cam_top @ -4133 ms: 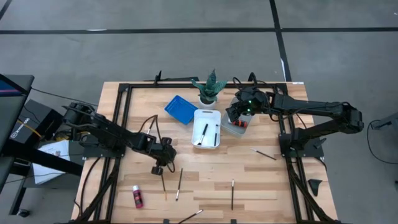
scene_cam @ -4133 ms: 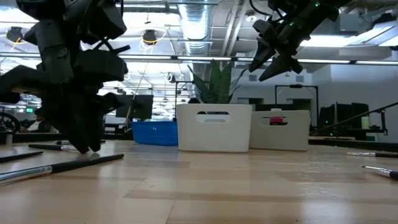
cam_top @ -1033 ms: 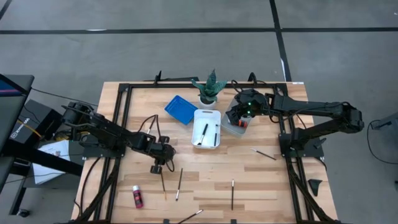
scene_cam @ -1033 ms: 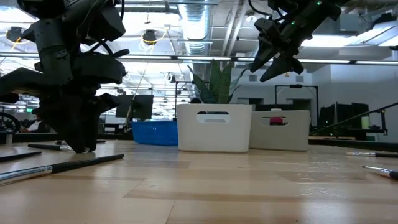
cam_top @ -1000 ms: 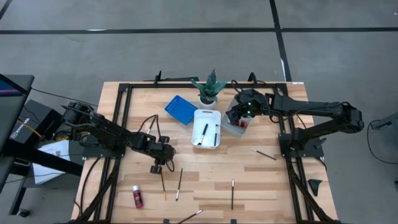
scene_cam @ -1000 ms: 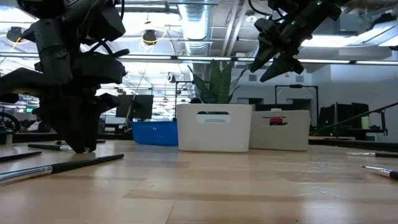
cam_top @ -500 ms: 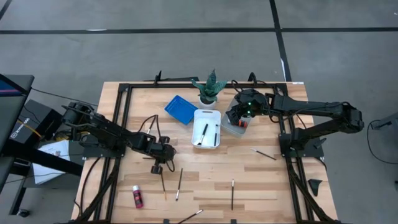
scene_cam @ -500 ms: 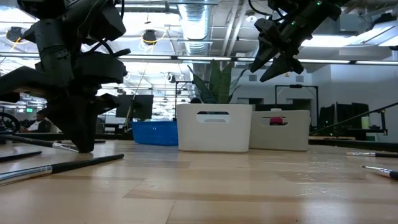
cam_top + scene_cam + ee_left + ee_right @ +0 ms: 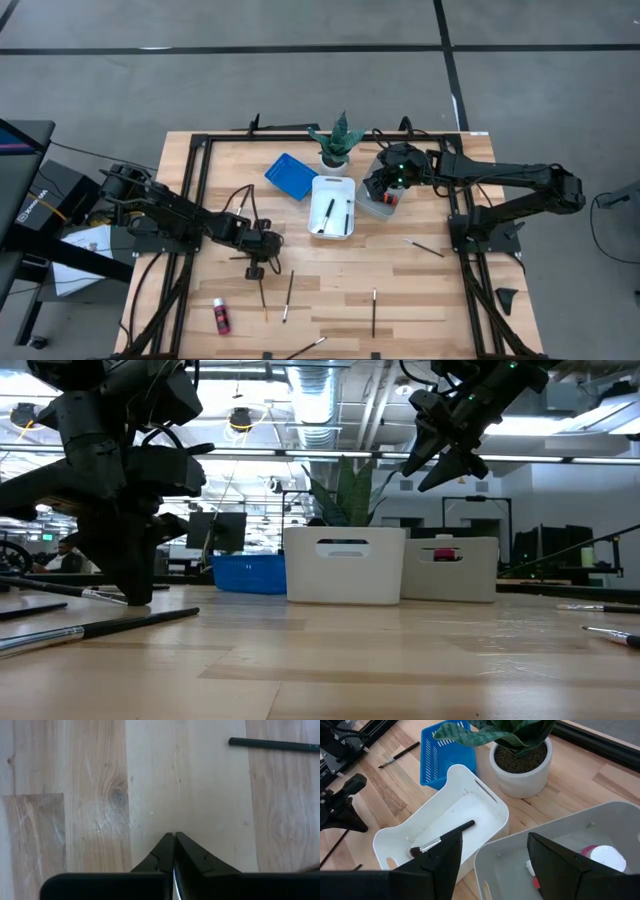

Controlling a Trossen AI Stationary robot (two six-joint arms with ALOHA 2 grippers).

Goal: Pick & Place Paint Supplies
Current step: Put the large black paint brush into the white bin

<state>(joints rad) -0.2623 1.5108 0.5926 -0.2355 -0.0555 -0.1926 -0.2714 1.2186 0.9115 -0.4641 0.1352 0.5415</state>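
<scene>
My left gripper (image 9: 254, 270) stands at the table's left middle, pointing steeply down, shut on the far end of a dark paintbrush (image 9: 262, 296). Its shut fingertips (image 9: 174, 838) rest at the wood. My right gripper (image 9: 378, 190) hangs open and empty above the grey tray (image 9: 383, 207), which holds a pink bottle with a white cap (image 9: 600, 857). The white tray (image 9: 333, 207) holds two brushes, one showing as a dark brush (image 9: 442, 837). Other brushes (image 9: 288, 296) (image 9: 374, 312) (image 9: 425, 246) and a pink bottle (image 9: 221, 316) lie flat on the table. My left gripper pinches the paintbrush near one end (image 9: 112, 598) between its two fingertips, coming from above at a steep slant. That end stays down by the table. The rest of the brush (image 9: 40, 586) slants upward away from the fingers. The fingers themselves hide the exact place of contact.
A blue tray (image 9: 291, 175) and a potted plant (image 9: 336, 140) stand at the back beside the white tray. Another brush (image 9: 305, 347) lies at the near edge. A black frame (image 9: 200, 140) runs around the table. Bare wood lies between the trays and the near brushes.
My left gripper has shut on the paintbrush and rolled a little at the wrist, staying in place. The brush, which lay flat, now slants with its free end raised off the table.
</scene>
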